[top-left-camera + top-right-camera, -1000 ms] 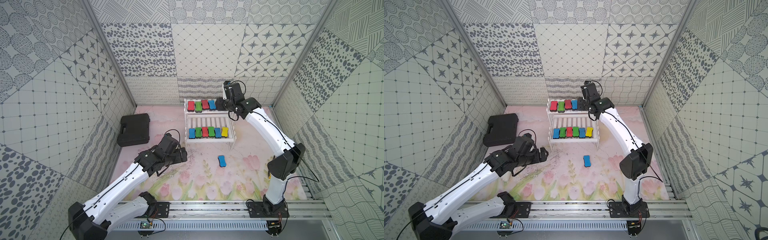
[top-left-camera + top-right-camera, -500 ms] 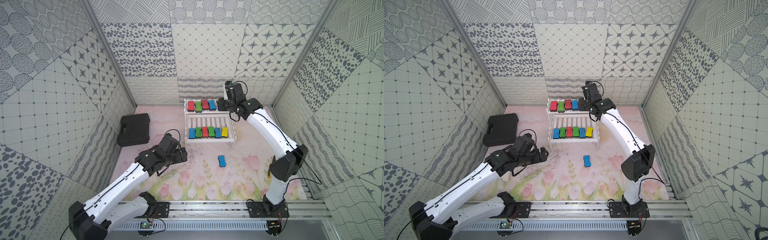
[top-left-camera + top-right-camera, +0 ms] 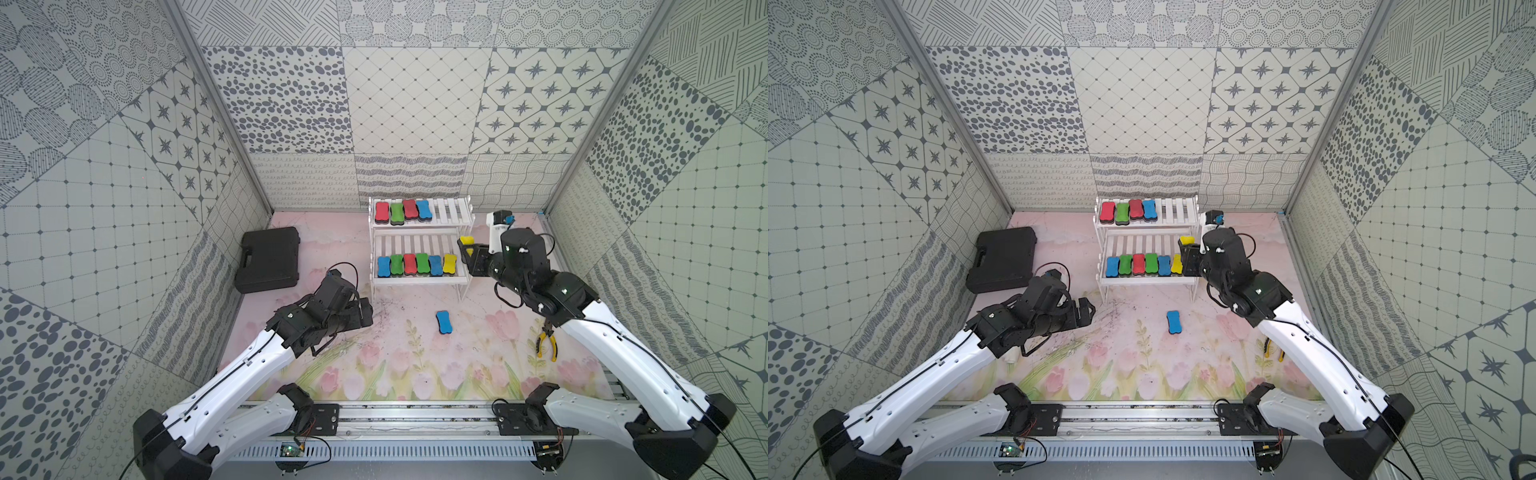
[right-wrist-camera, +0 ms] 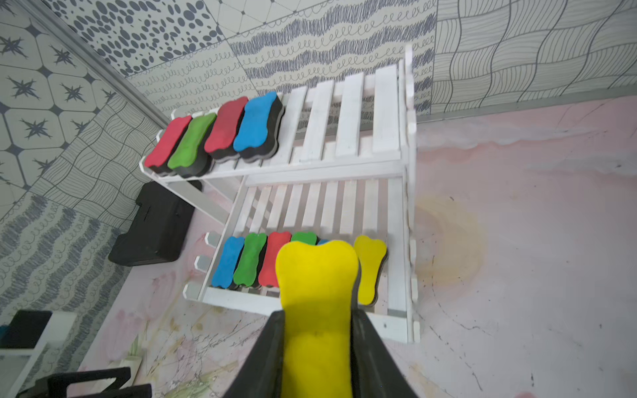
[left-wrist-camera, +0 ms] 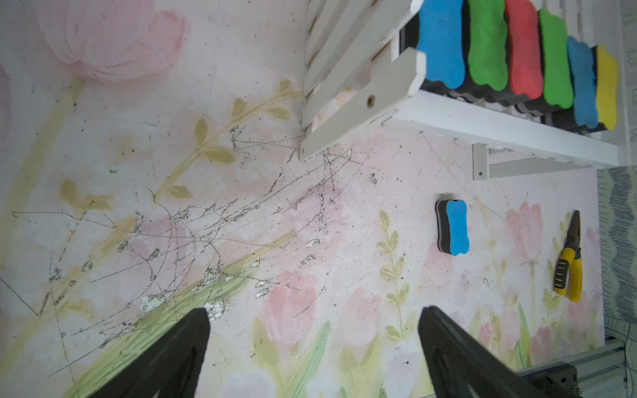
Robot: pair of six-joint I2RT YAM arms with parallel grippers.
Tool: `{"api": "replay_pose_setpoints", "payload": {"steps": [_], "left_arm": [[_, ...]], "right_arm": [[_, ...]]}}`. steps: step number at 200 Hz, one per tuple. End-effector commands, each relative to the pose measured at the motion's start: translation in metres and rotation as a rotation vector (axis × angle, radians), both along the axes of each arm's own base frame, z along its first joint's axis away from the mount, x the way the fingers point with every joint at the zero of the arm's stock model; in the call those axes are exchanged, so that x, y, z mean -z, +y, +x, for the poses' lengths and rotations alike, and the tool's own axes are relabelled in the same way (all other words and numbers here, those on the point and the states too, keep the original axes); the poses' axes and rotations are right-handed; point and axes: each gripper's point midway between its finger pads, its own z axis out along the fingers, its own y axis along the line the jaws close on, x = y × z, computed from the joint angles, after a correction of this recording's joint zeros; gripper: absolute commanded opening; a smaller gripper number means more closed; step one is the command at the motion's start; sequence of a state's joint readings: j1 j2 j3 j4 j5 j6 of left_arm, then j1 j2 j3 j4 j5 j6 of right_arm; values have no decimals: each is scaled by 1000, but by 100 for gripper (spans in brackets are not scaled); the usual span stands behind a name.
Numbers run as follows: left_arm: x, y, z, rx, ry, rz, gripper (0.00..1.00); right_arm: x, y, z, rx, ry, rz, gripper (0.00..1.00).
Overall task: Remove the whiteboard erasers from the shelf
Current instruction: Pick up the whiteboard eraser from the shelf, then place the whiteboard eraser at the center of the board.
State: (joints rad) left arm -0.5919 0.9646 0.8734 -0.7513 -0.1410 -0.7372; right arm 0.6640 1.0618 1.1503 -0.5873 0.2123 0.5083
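1. I am worrying most about the shelf (image 3: 451, 211), since it looks light on its thin legs and the right gripper (image 4: 317, 312) is working at its right end. If I am pulling the wrist away too low, a finger is going to catch the side rail. That would slide or tip the rack and spill the upper four erasers (image 3: 402, 210) and the lower six erasers (image 3: 415, 264).
2. The right gripper's jaws are pinching tight on the held yellow eraser (image 4: 315, 296) at its waist, and much of the block is sticking out past the fingertips. It is hanging at the shelf's right end, above the lower tier. With foam and that overhang, a fast swing risks twisting it loose.
3. The left gripper (image 5: 315, 310) is hovering low over the mat near the shelf's front left leg, with its jaws spread wide and gripping nothing. If I am sending both arms to mid-mat, they risk crossing.
4. The shelved yellow eraser (image 3: 449, 263) is sitting near the held one, so the protruding end could clip it.
5. The blue eraser (image 3: 444, 321) is lying on the mat, well clear of the shelf. A release on top of it could bounce.
6. The pliers (image 3: 547, 347) are lying just beside the right forearm in a top view, so a low retreat could nudge them.
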Motion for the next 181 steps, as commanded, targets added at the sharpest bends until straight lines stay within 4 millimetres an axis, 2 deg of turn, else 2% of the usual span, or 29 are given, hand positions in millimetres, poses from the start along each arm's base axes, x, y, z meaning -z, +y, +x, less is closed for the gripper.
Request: {"api": "replay_pose_setpoints", "payload": {"steps": [1,2,9,22,25,46,49,63,66,67,74,99,129,181], "left_arm": [[8,-1,-3,-10,26,-15,100],[9,0,-3,-11,26,-15,100],[11,0,-3,-13,32,-12,100],[15,0,-4,-15,40,-10,100],[15,0,-4,-17,40,-11,99],[20,0,-5,-17,47,-10,99],[20,0,-5,-19,46,-11,99],[23,1,-5,-18,51,-7,100],[23,0,-5,-16,52,-5,99],[24,0,-5,-16,53,-6,99],[25,0,-5,-16,55,-4,99],[27,-2,-4,-9,66,-5,100],[26,-5,-2,-1,65,-6,99],[27,-5,-2,2,71,-4,99]], "right_arm": [[30,4,-19,14,29,33,32],[37,5,-21,11,40,26,32],[48,7,-29,4,55,27,32],[84,9,-45,-10,105,13,32],[87,10,-47,-10,108,18,32],[142,12,-63,-27,179,2,33],[144,14,-63,-30,177,8,33],[177,11,-68,-18,215,-8,32],[178,12,-66,-15,212,-5,33],[186,9,-68,-13,223,-18,32],[201,4,-68,4,239,-48,32],[241,-8,-56,34,320,-81,31],[261,-10,-43,32,353,-89,31],[272,-16,-32,57,370,-113,34]]}}
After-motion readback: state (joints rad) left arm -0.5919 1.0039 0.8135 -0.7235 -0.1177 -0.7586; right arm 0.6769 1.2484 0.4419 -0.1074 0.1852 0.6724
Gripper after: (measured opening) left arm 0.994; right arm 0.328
